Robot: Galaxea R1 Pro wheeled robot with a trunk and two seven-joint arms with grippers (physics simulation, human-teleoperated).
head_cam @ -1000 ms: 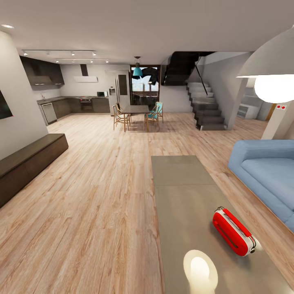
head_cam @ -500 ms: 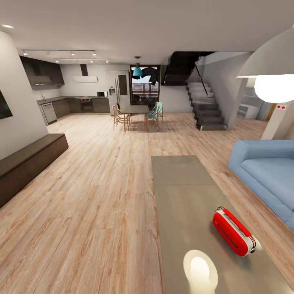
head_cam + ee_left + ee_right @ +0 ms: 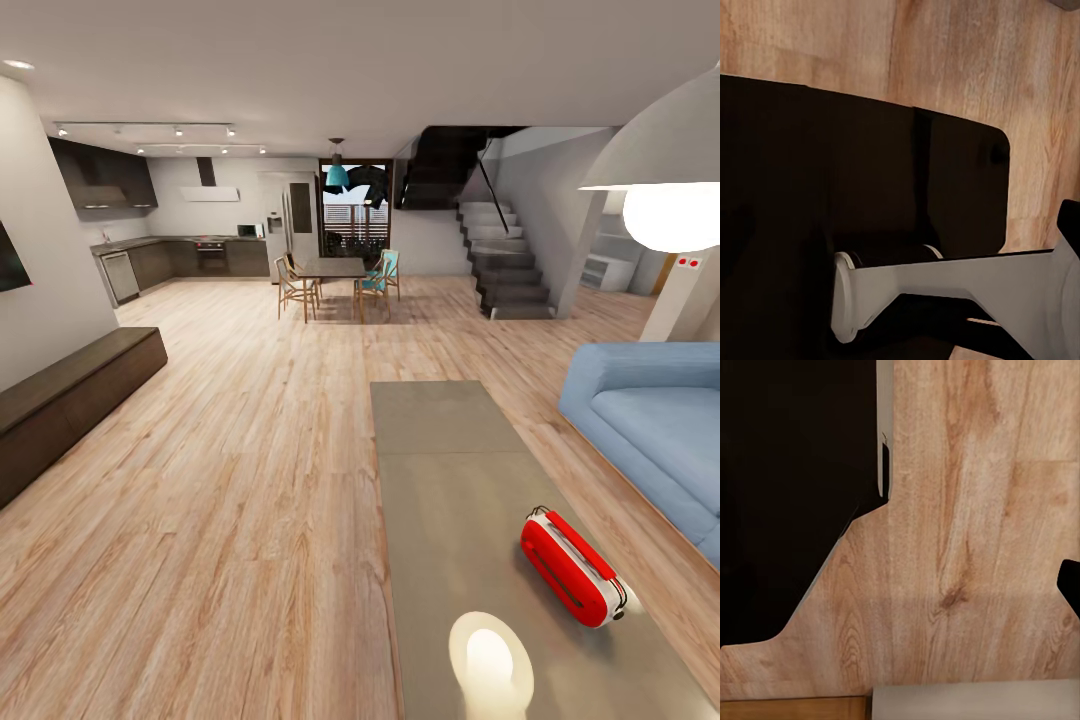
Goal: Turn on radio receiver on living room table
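The red radio receiver [image 3: 572,568] stands upright on the near right part of the long grey table [image 3: 450,470], with its white band and thin handle showing. The table runs away from me across the living room's wood floor [image 3: 250,480]. In the left wrist view one dark fingertip [image 3: 1070,225] pokes in over the floor beside my black base [image 3: 832,210]. The right wrist view has a similar dark fingertip [image 3: 1069,585] above floor planks. From these slivers I cannot tell whether either gripper is open or shut.
A blue sofa [image 3: 650,420] flanks the table on the right, under a white dome pendant lamp [image 3: 665,190]. The lamp's bright reflection [image 3: 490,665] sits on the table's near end. A dark low bench [image 3: 70,400] lines the left wall. Dining table [image 3: 332,270], kitchen [image 3: 170,250] and stairs [image 3: 505,265] stand far back.
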